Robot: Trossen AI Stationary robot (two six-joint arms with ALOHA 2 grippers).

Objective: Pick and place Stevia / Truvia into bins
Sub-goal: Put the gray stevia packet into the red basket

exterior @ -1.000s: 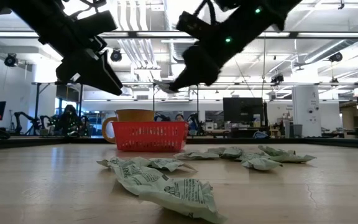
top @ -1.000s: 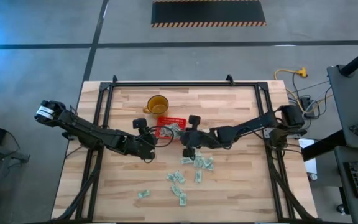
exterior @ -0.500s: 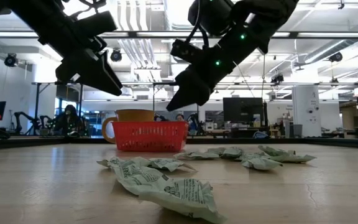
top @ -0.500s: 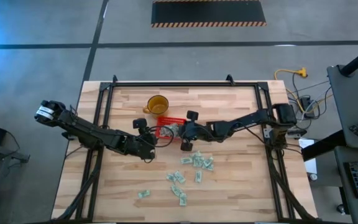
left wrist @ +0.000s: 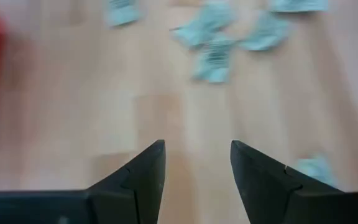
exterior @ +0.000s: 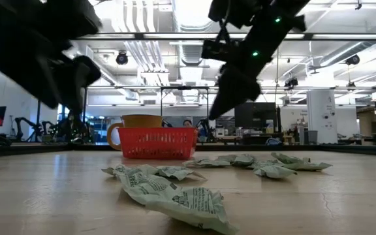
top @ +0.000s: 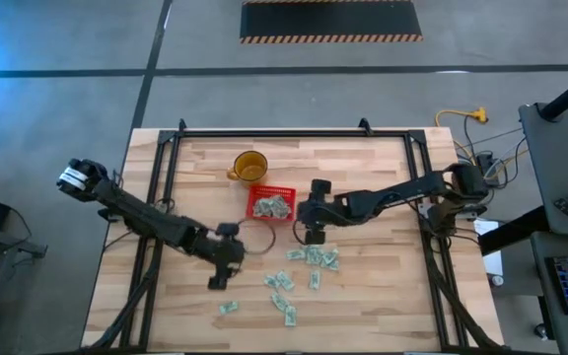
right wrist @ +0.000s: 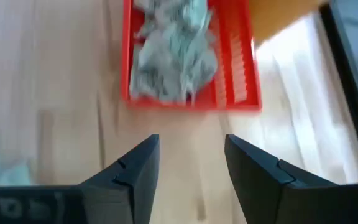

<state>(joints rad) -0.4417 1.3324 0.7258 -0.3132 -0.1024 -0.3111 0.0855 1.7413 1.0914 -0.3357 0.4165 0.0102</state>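
The red basket [top: 271,204] stands on the table's middle with a heap of pale green sachets [right wrist: 173,53] inside. More sachets lie loose on the wood nearer the front: a cluster [top: 314,258], a few [top: 280,286] and one [top: 228,308]. My right gripper [top: 304,219] hovers open just right of the basket, above the table, nothing between its fingers [right wrist: 138,168]. My left gripper [top: 223,264] hangs open over bare wood near and left of the basket, with sachets [left wrist: 213,43] ahead of it.
An amber cup [top: 250,165] with a handle stands just beyond the basket. Black frame rails [top: 166,158] run along the table's left, right and far sides. Bare wood lies left of the loose sachets.
My left gripper has swung from beside the basket toward the table's near edge and come lower. My right gripper went in over the basket, then drew back toward the table's right edge.
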